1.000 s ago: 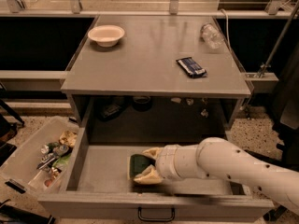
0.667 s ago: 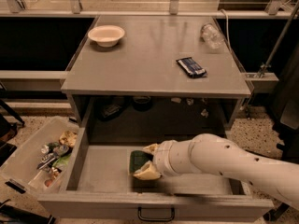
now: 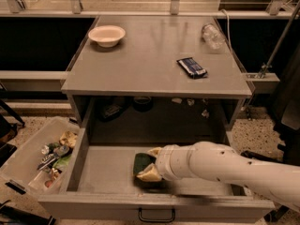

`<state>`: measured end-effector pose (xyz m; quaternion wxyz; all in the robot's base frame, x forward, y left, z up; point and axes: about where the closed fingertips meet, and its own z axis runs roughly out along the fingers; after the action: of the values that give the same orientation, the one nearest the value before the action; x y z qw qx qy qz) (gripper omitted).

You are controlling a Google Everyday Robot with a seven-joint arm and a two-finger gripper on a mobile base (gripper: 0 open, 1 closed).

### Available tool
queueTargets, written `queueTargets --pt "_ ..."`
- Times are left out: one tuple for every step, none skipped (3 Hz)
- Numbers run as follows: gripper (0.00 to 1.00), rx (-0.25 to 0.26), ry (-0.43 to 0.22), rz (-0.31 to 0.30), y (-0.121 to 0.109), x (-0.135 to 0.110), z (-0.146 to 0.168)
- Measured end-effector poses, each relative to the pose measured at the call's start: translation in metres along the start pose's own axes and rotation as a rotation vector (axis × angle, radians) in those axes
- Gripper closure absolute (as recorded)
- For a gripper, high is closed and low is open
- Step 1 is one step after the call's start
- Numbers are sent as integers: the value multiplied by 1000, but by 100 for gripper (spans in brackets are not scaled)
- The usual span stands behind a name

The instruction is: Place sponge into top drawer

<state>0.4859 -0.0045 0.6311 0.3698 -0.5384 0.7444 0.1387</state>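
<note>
The top drawer [image 3: 108, 172] is pulled wide open at the bottom of the view, its grey front panel [image 3: 93, 208] and dark wire handle [image 3: 156, 215] nearest me. The sponge [image 3: 139, 163], dark green over pale foam, is low over the drawer floor near the middle. My gripper [image 3: 147, 163] reaches in from the right on a thick white arm [image 3: 220, 165]. Its pale fingers [image 3: 149, 174] sit on either side of the sponge, closed on it.
The grey cabinet top [image 3: 150, 55] holds a white bowl [image 3: 107, 34], a dark blue snack wrapper [image 3: 191, 67] and a clear bottle [image 3: 213, 34]. A clear plastic bin of clutter [image 3: 33, 158] stands on the floor to the left of the drawer.
The arm has barely moved inside the drawer. The gripper and sponge stay at nearly the same spot near the drawer's middle.
</note>
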Motion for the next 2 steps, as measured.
queueTargets --pt "100 58 -10 47 -19 2 8" --pt "81 58 -11 45 -19 2 7"
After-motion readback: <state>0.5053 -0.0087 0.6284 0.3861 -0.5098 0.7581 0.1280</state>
